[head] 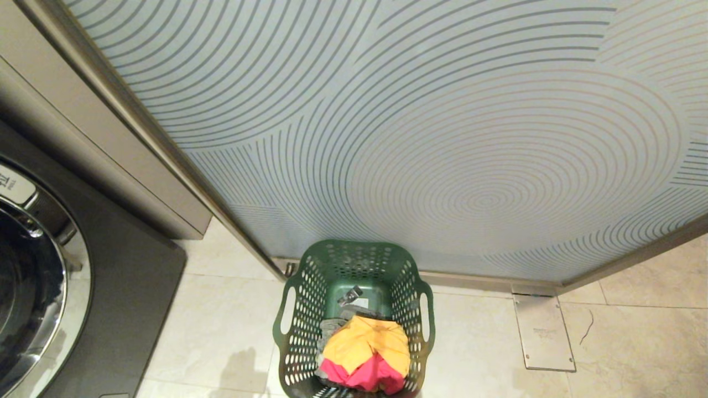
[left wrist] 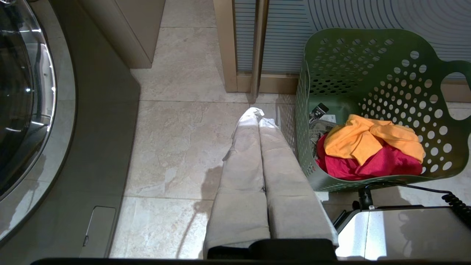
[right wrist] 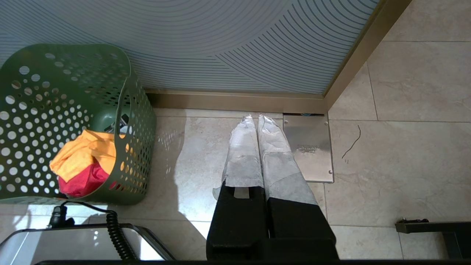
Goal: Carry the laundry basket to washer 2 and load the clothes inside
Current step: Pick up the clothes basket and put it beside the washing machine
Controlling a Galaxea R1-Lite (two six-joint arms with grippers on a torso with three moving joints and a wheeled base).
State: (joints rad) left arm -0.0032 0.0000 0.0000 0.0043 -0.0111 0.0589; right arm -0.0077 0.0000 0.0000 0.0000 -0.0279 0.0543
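The dark green laundry basket (head: pixel 301 309) stands on the tiled floor in front of me, close to a glass door. It holds an orange garment (head: pixel 368 340) over a pink one (head: pixel 365 376), with grey cloth beneath. On my left is a dark grey front-load washer (head: pixel 127 276) with a chrome-rimmed door (head: pixel 52 298); no number label shows, so I cannot tell if it is washer 2. My left gripper (left wrist: pixel 259 116) hangs shut and empty beside the basket (left wrist: pixel 404 73). My right gripper (right wrist: pixel 255 119) hangs shut and empty on the basket's (right wrist: pixel 36 92) other side. Neither shows in the head view.
A frosted glass door (head: pixel 442 138) with curved lines fills the space behind the basket. A metal floor plate (head: pixel 545 331) lies at its base on the right. A beige cabinet (head: pixel 83 127) stands between the washer and the glass door. My own base (left wrist: pixel 404 228) and a coiled cable (right wrist: pixel 114 228) sit just below the basket.
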